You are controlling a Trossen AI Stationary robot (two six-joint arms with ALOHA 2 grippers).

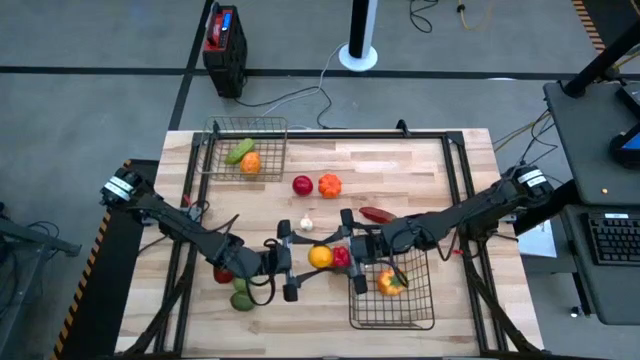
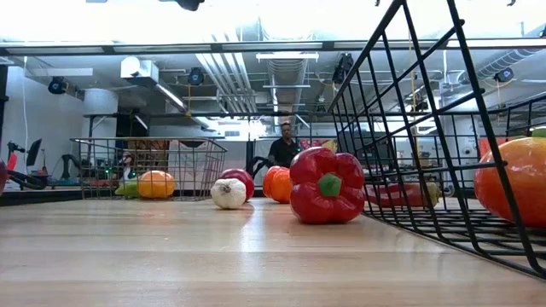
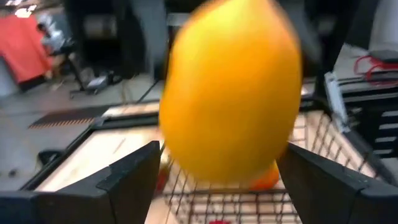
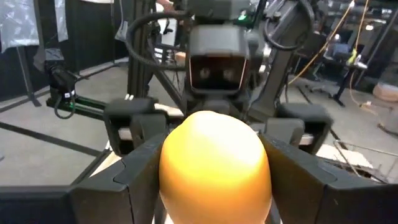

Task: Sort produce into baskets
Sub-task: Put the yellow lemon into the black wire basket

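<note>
A yellow fruit (image 1: 320,257) hangs above the table's middle between both grippers. My right gripper (image 4: 214,180) comes from the right and is shut on it. My left gripper (image 3: 217,168) faces it from the left, open, one finger on either side of the fruit; in the right wrist view those fingers stand apart from it. Below them a red pepper (image 2: 326,185) rests on the table beside the larger basket (image 1: 392,300), which holds an orange piece (image 1: 388,283). The smaller basket (image 1: 245,150) at the far left holds a green and an orange piece. My right gripper pinches the yellow fruit by its two opposite sides (image 4: 171,168) between its two fingers (image 4: 134,177). The fingers lie level and come from the table's right. The fruit is lifted clear of the table.
A white garlic (image 1: 306,225), a red fruit (image 1: 302,184), an orange fruit (image 1: 329,184) and a red chili (image 1: 377,214) lie on the table's far half. A green piece (image 1: 241,298) and a red piece (image 1: 224,272) lie under my left arm.
</note>
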